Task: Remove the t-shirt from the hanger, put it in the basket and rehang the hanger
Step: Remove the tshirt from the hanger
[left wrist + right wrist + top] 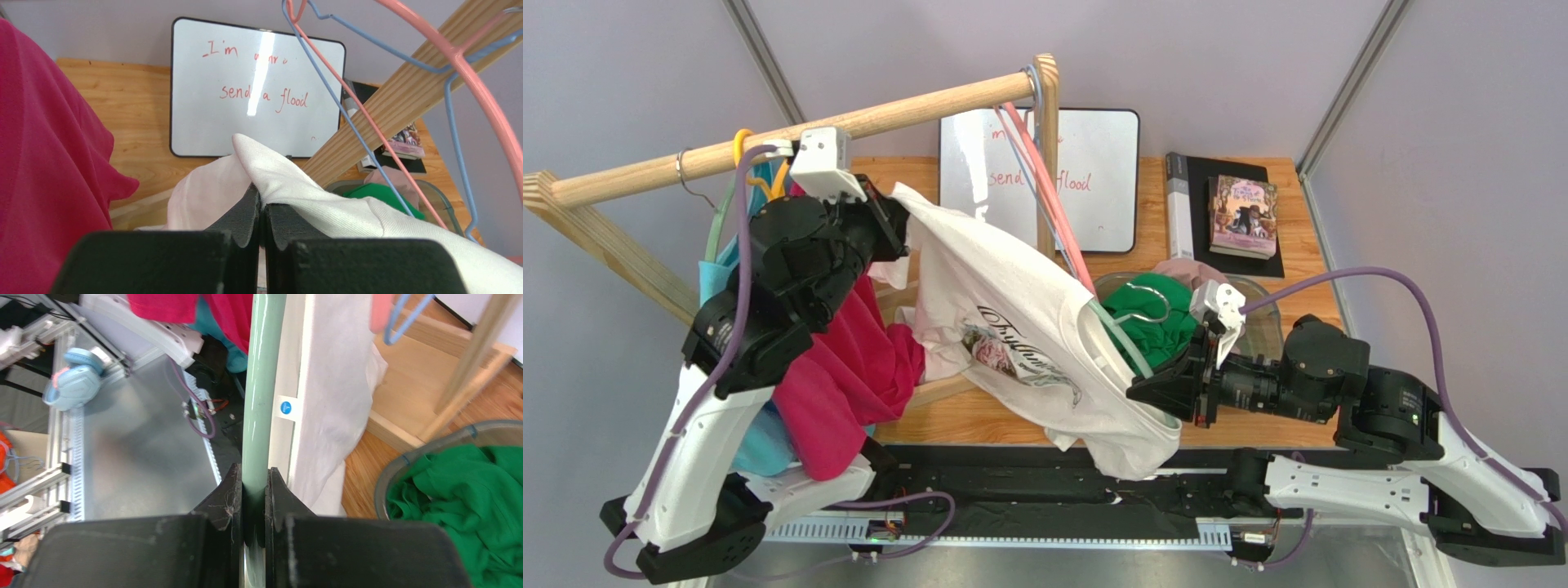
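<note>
Left gripper (pixel 260 205): jaws pinched shut on shirt (pixel 1014 288), upper left.
Right gripper (pixel 253 489): jaws clamped on hanger (pixel 264 386), lower right.
Tip: we pull shirt off slowly, hanger steady.

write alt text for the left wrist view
The left arm's black jaws are shut on a fold of the white t-shirt. Behind it a whiteboard with red handwriting sits on the wooden table, with a magenta garment at left.

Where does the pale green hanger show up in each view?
Top external: pale green hanger right of centre, poking from the white t-shirt.
Left wrist: not in it.
Right wrist: upright bar at centre, clamped in the right end effector.
Shared landmark: green cloth in the bin.
</note>
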Controlling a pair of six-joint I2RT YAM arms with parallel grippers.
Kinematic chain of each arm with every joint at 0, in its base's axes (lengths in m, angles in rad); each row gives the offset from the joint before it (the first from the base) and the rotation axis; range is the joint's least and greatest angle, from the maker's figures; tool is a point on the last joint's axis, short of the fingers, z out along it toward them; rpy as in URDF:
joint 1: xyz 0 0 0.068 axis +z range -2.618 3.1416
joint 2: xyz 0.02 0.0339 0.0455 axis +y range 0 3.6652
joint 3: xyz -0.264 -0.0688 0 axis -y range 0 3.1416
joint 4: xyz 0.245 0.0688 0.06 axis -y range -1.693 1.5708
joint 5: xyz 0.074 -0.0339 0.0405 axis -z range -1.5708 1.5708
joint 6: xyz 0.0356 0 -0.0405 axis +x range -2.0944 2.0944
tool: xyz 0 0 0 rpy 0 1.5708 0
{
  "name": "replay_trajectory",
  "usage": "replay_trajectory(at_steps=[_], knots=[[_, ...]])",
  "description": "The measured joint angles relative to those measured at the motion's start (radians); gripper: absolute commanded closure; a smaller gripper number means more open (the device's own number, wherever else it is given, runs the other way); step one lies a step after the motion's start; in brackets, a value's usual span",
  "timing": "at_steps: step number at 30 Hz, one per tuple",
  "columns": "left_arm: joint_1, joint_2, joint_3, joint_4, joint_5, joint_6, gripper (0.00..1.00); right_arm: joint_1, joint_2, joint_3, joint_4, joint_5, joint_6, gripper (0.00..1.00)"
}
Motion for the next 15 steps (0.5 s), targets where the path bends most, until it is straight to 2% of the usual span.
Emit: replay_trajectory(at_steps=[7,15], knots=[[0.002,0.009,0.014,-0.019,0.014,0.017,1.00,0.000,-0.005,-0.040,0.084,-0.097,0.014,1.00],[0.016,-0.041,-0.058,-0.021,0.198,0.006,1.00,0.000,0.088,-0.043,0.078,-0.085,0.019,1.00]])
